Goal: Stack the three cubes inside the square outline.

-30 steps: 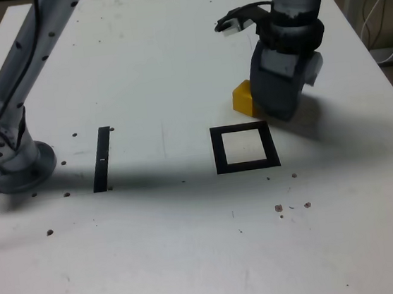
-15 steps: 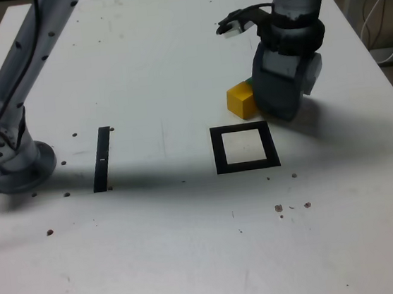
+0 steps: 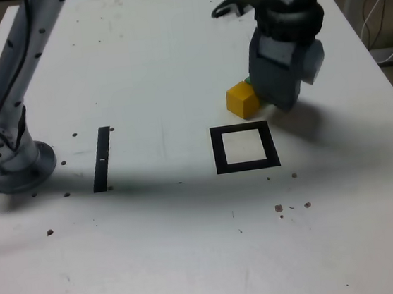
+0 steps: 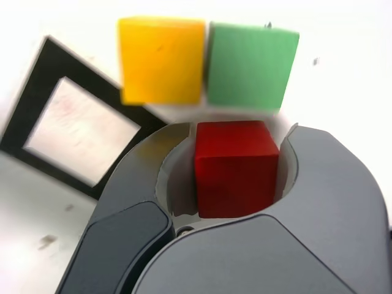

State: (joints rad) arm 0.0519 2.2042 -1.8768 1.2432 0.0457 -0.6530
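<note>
The white tabletop (image 3: 159,66) carries the silver-grey arm, whose round base (image 3: 10,164) sits at the exterior view's left and whose upper links run out of frame at the top. Its dark grey gripper (image 3: 279,91) hangs low at the exterior view's right, just behind the thick black square outline with a white centre (image 3: 244,147), which holds nothing. In that view the gripper body hides the small red cube entirely and leaves only a sliver of the small green cube (image 3: 248,82) showing. The wrist view shows the red cube (image 4: 236,166) clasped between the curved jaws, its faces plain and solid-coloured. Past it, blurred, the small yellow cube (image 4: 162,59) and the green cube (image 4: 251,64) sit side by side, apparently touching, beside the outline (image 4: 37,110). A thin black strip (image 3: 103,158) lies well apart, nearer the base.
</note>
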